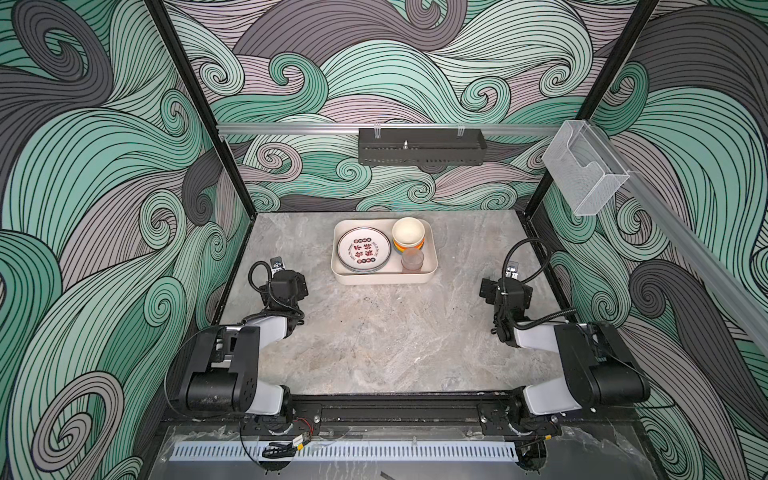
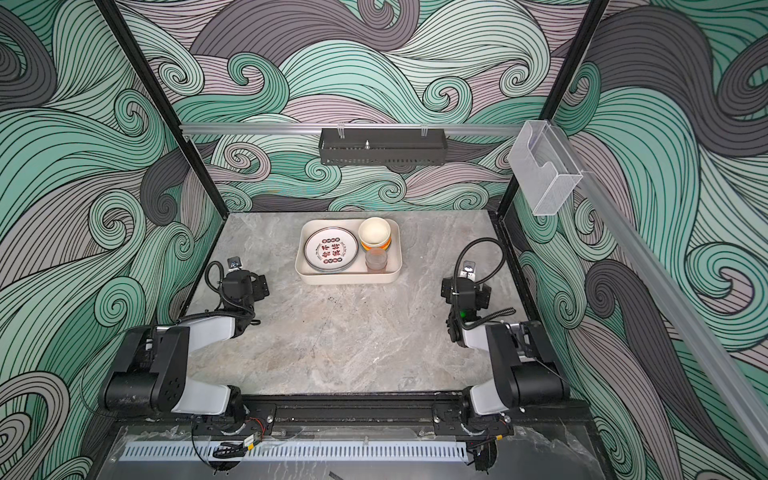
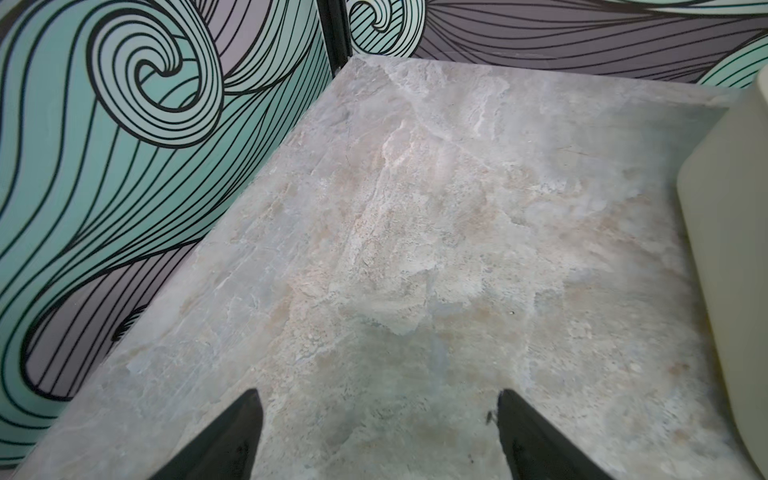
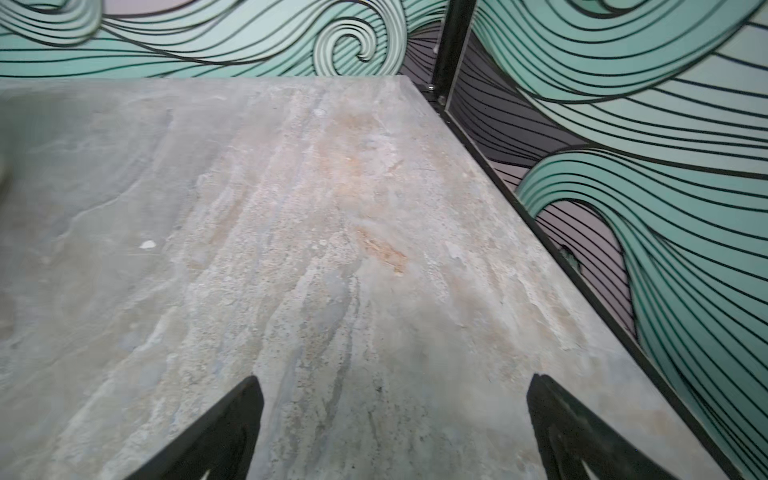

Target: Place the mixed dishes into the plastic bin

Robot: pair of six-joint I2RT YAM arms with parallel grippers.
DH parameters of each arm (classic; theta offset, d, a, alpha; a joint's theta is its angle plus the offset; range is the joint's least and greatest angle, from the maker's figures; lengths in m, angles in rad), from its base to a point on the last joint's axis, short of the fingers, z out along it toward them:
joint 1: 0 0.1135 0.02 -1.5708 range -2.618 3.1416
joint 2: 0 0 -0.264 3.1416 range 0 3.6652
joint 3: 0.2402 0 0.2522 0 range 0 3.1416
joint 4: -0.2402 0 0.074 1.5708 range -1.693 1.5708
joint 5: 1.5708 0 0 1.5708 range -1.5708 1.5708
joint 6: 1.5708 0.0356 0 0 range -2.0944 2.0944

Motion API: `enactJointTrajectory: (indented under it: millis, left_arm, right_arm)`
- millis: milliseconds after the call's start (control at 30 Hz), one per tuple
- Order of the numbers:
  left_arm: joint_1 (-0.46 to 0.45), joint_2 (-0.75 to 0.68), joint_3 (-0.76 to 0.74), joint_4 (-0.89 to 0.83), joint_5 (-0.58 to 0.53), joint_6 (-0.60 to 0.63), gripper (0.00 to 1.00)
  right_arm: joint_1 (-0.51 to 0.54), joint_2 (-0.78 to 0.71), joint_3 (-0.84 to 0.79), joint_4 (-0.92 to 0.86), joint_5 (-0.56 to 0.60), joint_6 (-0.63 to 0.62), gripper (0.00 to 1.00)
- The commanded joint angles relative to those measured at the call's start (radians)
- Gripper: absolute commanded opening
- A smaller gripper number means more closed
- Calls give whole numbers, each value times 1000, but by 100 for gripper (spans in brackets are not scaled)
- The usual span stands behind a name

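Nearest, my left hand and right hand gape empty; plates, bowls and cup sit in the plastic bin (done, I judge), so I'd park clear.

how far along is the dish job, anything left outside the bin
It looks finished. Done: the stack of plates, the nested bowls and a translucent cup all sit inside the plastic bin. In hand: nothing; the left gripper and right gripper are open and empty, off to the sides of the table. Left: no dish shows outside the bin in both top views.
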Motion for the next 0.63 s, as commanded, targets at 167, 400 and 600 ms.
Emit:
enactJointTrajectory:
  millis: [167,400,600]
  left_arm:
    - [19,69,9,170,95,57,99]
    - [21,58,23,125,96,38,99]
    - [20,53,17,131,93,39,99]
  right_arm:
    - [-35,11,15,83,-184,-25,99]
    - [-40,12,32,37,-196,-18,99]
    - [-45,7,23,56,-209,-20,99]
